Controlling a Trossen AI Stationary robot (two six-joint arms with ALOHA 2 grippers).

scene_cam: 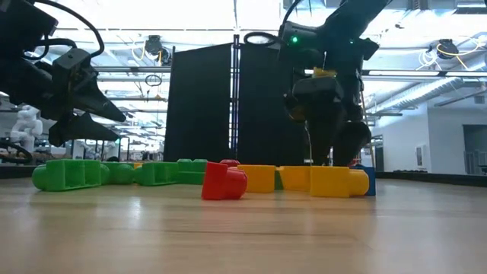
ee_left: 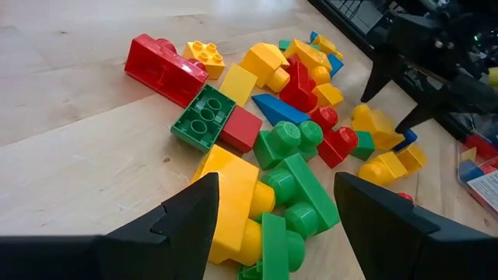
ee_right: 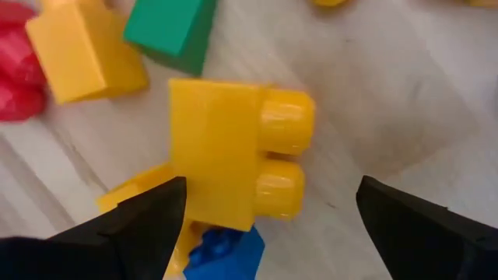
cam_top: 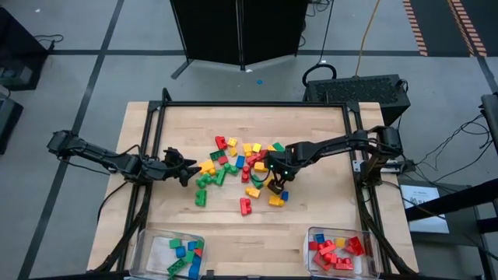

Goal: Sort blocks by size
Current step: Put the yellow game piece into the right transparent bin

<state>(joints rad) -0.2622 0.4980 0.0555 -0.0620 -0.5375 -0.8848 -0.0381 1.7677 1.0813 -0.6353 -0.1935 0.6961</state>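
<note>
Blocks (cam_top: 237, 167) heaped mid-surface (cam_top: 327, 210), loose pile of red, yellow, green and blue bricks. Right end effector (cam_top: 274, 180) hangs over the pile's 4 o'clock edge, fingers spread, nothing pinched. Directly beneath it in the right wrist view: yellow two-stud brick (ee_right: 233, 159), lying on its side between the spread fingers, studs pointing toward one finger, so the stud axis runs across the gap. Blue brick (ee_right: 226, 249) touching its near side, another yellow brick (ee_right: 85, 50) and a green one (ee_right: 167, 27) just beyond.

Left end effector (cam_top: 185, 169) at the pile's 9 o'clock edge, also spread, empty; a yellow brick (ee_left: 233, 202) and green bricks (ee_left: 299, 198) lie between and just ahead of its fingers.

Right arm looks nearer a grasp: a straight descent should bracket the yellow brick.

Two clear bins at the surface's 6 o'clock edge: left bin (cam_top: 148, 249), right bin (cam_top: 373, 260), both partly filled.
</note>
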